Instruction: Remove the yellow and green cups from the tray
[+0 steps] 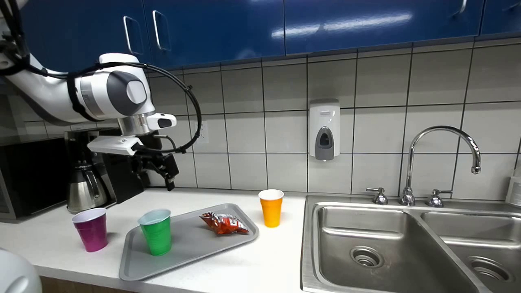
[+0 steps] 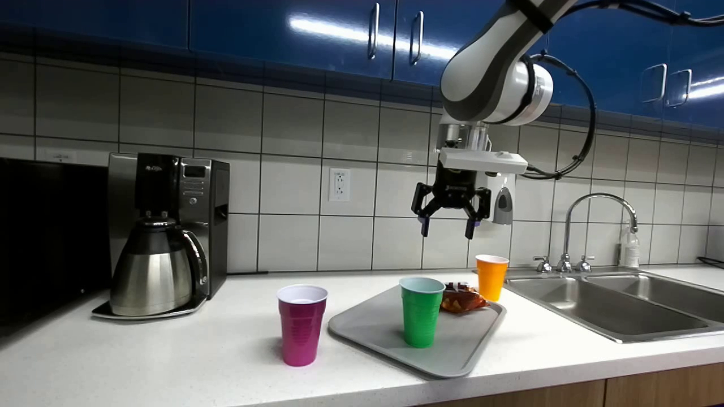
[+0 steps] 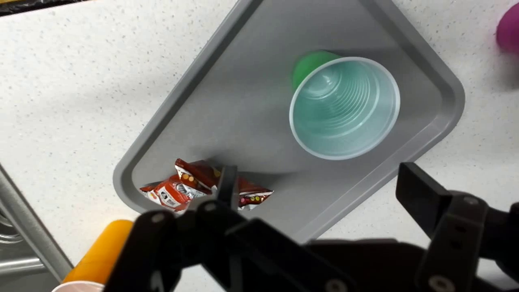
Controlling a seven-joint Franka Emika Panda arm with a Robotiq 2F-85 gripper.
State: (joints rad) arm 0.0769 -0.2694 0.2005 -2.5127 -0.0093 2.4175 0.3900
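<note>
The green cup stands upright on the grey tray. Off the tray, on the counter between it and the sink, is the yellow cup, also upright; my left finger partly covers it in the wrist view. My gripper hangs well above the tray, its jaws wide apart and nothing between them. From the wrist, the green cup appears ahead of the fingertips, apart from both.
A red snack packet lies on the tray. Beyond the tray's opposite end stands a purple cup. A steel sink borders the counter; a coffee maker and blue cabinets surround the workspace.
</note>
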